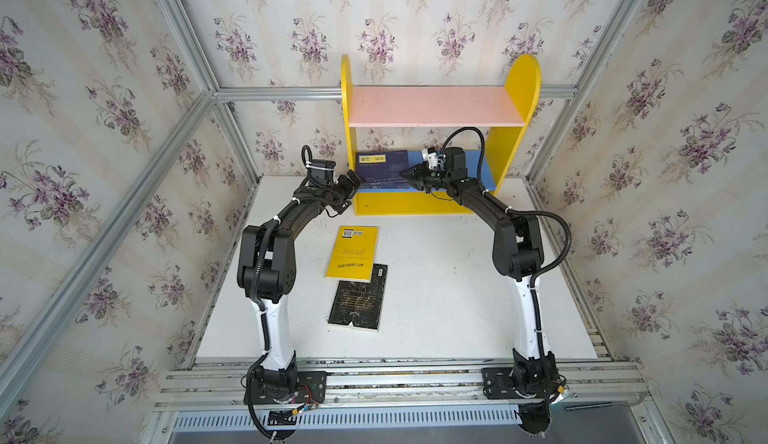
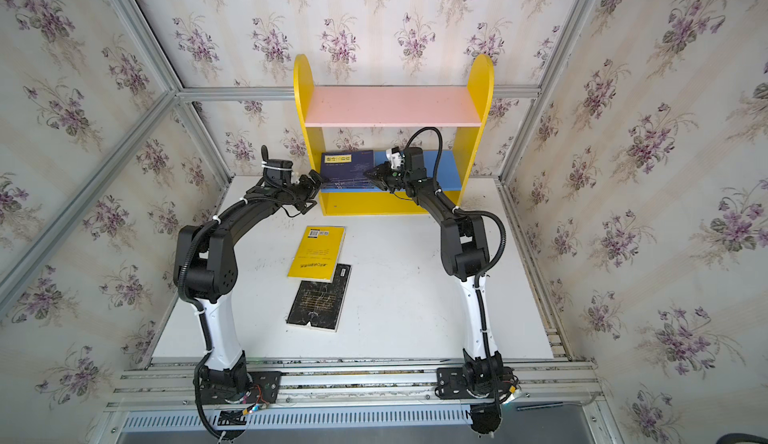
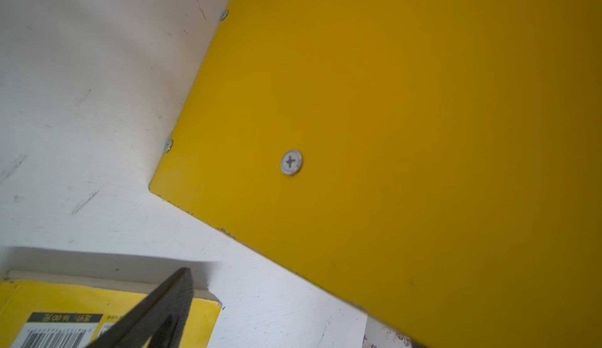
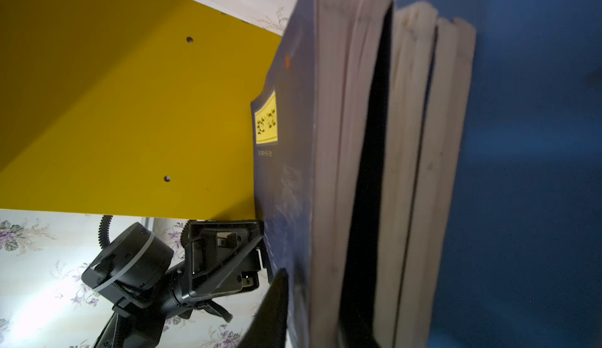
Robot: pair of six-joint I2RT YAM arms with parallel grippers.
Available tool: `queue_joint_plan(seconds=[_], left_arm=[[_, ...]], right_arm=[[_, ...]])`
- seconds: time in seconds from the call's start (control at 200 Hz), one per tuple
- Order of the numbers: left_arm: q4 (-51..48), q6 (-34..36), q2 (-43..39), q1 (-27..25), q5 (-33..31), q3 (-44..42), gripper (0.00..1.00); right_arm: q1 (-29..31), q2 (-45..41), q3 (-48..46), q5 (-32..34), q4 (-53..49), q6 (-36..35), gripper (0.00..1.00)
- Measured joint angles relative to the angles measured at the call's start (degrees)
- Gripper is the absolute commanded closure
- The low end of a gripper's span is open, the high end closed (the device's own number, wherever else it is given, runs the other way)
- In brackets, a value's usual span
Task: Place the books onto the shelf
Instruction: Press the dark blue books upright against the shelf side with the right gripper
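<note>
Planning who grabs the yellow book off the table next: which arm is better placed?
Likely left. The left gripper is open and empty, near the far edge of the yellow book. The right gripper is inside the shelf, at the navy books.

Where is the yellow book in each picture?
In a top view: the yellow book lies on the table, before the shelf.
In a top view: same place.
Left wrist: one end of it, near the shelf's yellow base.
Right wrist: not in it.
Shared landmark: the shelf.
</note>
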Motion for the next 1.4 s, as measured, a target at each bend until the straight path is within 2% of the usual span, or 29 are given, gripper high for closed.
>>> queue_joint_plan(seconds=[0.14, 0.235, 0.34, 0.465, 0.68, 0.974, 1.399], left_arm=[[-0.22, -0.07, 0.00, -0.02, -0.52, 0.22, 0.01], [-1.03, -0.07, 0.00, -0.02, -0.79, 0.74, 0.01], [-2.19, -0.04, 0.02, -0.04, -0.94, 1.36, 0.01], [-2.97, -0.04, 0.15, -0.04, -0.92, 1.86, 0.01], [-3.45, 0.02, 0.15, -0.04, -0.94, 2.12, 0.01], [-5.42, 1.90, -0.04, -0.02, -1.42, 3.76, 0.01], [-2.58, 2.32, -1.14, -0.02, -0.48, 3.76, 0.01]], right_arm=[[-0.13, 0.00, 3.76, 2.14, -6.32, -3.78, 0.60], [-0.24, 0.00, 6.47, 3.48, -10.51, -6.38, 0.65], [-0.24, 0.11, 8.24, 3.82, -13.51, -8.04, 0.76], [-0.28, 0.63, 8.55, 3.91, -14.60, -8.26, 0.80], [-0.26, 1.05, 8.55, 3.85, -14.53, -7.78, 0.91], [-0.79, 1.01, 5.29, 2.62, -8.37, -3.15, 0.93], [-1.01, 0.31, 2.19, 2.58, -3.13, -0.48, 0.93]])
